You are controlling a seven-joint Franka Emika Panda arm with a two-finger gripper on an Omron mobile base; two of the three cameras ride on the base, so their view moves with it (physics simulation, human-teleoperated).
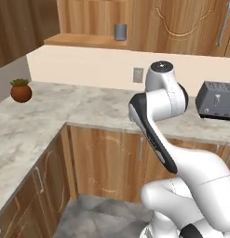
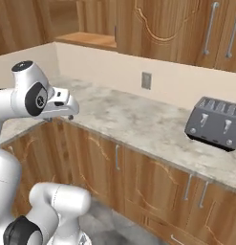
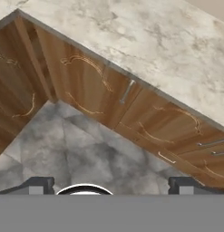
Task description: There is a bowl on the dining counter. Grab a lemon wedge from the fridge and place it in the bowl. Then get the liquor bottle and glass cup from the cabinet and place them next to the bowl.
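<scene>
1. The glass cup (image 1: 120, 31) stands upright on the plank shelf (image 1: 81, 40) of the cabinet (image 1: 181, 23), high on the wall above the marbled tabletop (image 1: 88, 104). In the left base view it sits at the right end of the open shelf, just beside the carved-panel door.
2. In the right base view the same shelf (image 2: 93, 39) shows at the upper left, with only a thin dark sliver at the door's edge where the cup would be; too little shows to be sure of it.
3. The fingers (image 3: 41, 185) rise at the bottom of the hand view, one tip at the left and one at the right, spread wide with nothing between them.
4. The hand view looks down on the grey tiled floor (image 3: 77, 149), the lower cabinet doors (image 3: 86, 86) and the edge of the tabletop (image 3: 145, 41). The cup is therefore well apart from the fingers, far above where they point.
5. In the right base view the hand (image 2: 59, 106) hangs at the tabletop's front edge, at the left of the picture.
6. A dark toaster (image 1: 216, 100) sits on the tabletop at the right, a potted plant (image 1: 21, 89) in a round red-brown pot at the far left, and a wall outlet (image 1: 138, 74) on the backsplash between them.
</scene>
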